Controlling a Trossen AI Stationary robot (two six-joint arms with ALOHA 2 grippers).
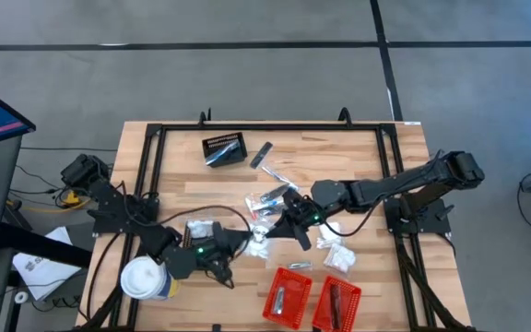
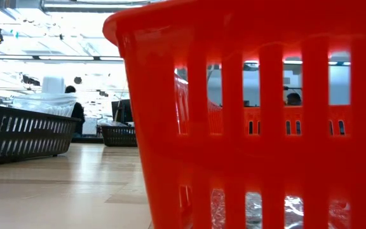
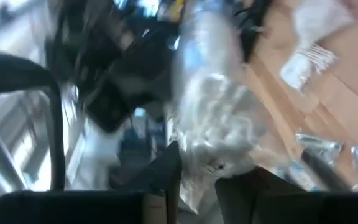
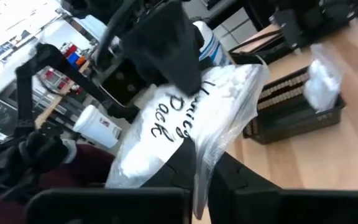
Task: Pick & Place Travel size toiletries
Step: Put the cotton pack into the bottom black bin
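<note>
Clear-wrapped packet (image 4: pixel 185 124) pinched in right end effector (image 4: pixel 199 163), arm reaching table centre | left end effector (image 3: pixel 194 180) lets go of its edge

The wooden table (image 1: pixel 367 157) holds a black basket (image 1: pixel 226 150) near its far edge and two red baskets (image 1: pixel 289 297) at its near edge. A big white cup (image 1: pixel 143 278) stands at the near left corner. Small silvery and white toiletry packets (image 1: pixel 339 258) lie scattered in the middle.
</note>
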